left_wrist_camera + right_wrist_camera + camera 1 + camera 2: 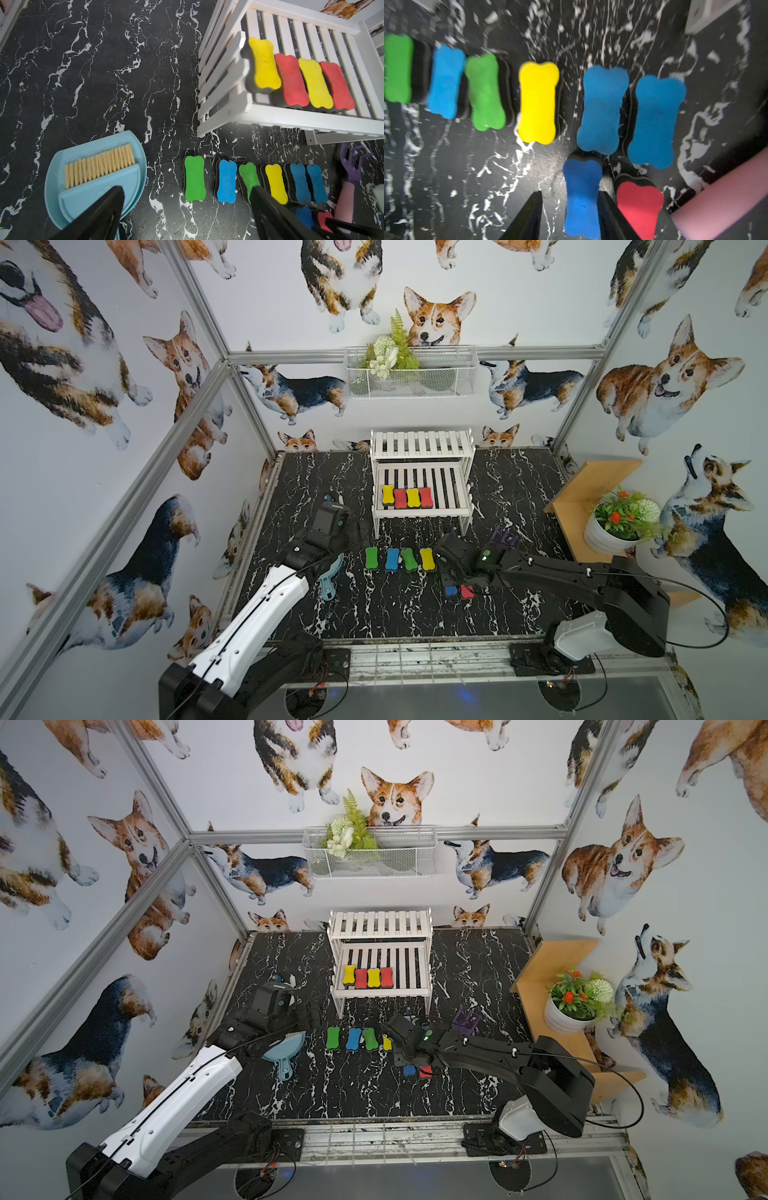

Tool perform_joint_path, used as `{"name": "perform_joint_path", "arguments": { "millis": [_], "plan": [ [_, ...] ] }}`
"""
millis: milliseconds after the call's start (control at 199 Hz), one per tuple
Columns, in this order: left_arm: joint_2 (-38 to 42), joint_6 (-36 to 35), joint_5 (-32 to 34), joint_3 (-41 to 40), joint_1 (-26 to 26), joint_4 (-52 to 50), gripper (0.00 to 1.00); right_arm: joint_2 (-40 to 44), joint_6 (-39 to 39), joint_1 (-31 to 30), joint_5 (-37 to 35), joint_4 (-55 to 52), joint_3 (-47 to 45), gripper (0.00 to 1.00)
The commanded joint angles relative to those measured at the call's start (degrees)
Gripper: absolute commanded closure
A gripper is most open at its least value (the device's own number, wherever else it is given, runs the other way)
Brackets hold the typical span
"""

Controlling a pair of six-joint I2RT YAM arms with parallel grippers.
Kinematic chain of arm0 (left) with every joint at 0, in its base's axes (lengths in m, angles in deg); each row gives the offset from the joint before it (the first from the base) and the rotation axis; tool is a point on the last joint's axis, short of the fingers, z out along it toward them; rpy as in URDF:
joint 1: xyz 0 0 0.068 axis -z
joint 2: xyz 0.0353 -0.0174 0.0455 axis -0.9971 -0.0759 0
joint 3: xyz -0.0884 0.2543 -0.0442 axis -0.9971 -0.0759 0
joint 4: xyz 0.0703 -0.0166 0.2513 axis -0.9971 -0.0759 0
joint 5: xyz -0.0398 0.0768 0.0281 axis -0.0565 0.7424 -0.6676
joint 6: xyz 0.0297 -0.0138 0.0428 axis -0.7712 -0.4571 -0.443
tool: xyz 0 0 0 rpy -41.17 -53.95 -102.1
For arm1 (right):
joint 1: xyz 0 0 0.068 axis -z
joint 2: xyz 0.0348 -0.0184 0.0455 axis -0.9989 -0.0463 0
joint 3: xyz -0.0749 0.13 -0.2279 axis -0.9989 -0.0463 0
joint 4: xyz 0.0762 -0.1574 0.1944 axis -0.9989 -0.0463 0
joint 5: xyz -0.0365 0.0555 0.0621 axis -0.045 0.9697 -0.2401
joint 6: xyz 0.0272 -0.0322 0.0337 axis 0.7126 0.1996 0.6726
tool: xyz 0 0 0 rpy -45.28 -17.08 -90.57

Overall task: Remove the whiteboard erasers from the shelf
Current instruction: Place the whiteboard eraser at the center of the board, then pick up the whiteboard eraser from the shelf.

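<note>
The white shelf (424, 512) stands at the back of the marble floor. Its lower tier holds a row of whiteboard erasers: yellow (388, 494), red (400, 498), yellow (412, 497), red (425, 497). The top tier is bare. Several more erasers lie in a line on the floor, from green (194, 178) to two blue ones (602, 110). My right gripper (570, 194) is open astride a dark blue eraser (582, 199) lying on the floor, with a gap on one side; a red eraser (638, 207) lies beside it. My left gripper (187, 189) hangs wide open and holds nothing, above the floor.
A light blue dustpan with a brush (93, 166) lies by the left arm. A purple-pink toy rake (351, 166) lies right of the eraser line. A tan wooden stand (590, 489) with a potted plant (619, 522) stands at the right. A wire basket (411, 373) hangs on the back wall.
</note>
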Motion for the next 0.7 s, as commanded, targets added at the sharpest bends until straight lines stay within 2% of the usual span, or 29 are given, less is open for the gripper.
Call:
{"name": "perform_joint_path", "arguments": {
  "millis": [0, 85, 191, 412, 699],
  "plan": [
    [-0.2, -0.56, -0.55, 1.1, -0.09, 0.26, 0.0, 4.34, -2.53, -0.07, -4.26, 1.1, 1.56, 0.5],
    [-0.65, -0.61, -0.85, 1.67, -0.09, 0.17, 0.01, 7.07, -4.02, 0.39, -6.15, 1.85, 3.39, 0.5],
    [-0.92, -0.43, -1.08, 1.86, -0.11, 0.44, 0.0, 6.65, -7.62, 2.99, -4.59, 3.21, 7.24, 0.5],
    [-0.76, -0.25, -0.79, 1.77, -0.08, 0.17, 0.0, -0.82, -11.61, 8.03, -5.43, 6.27, 17.08, 0.49],
    [-0.52, -0.08, -0.52, 1.68, -0.14, -0.4, 0.0, -14.52, -13.26, 11.18, -8.35, 9.27, 27.58, 0.49]
  ]
}}
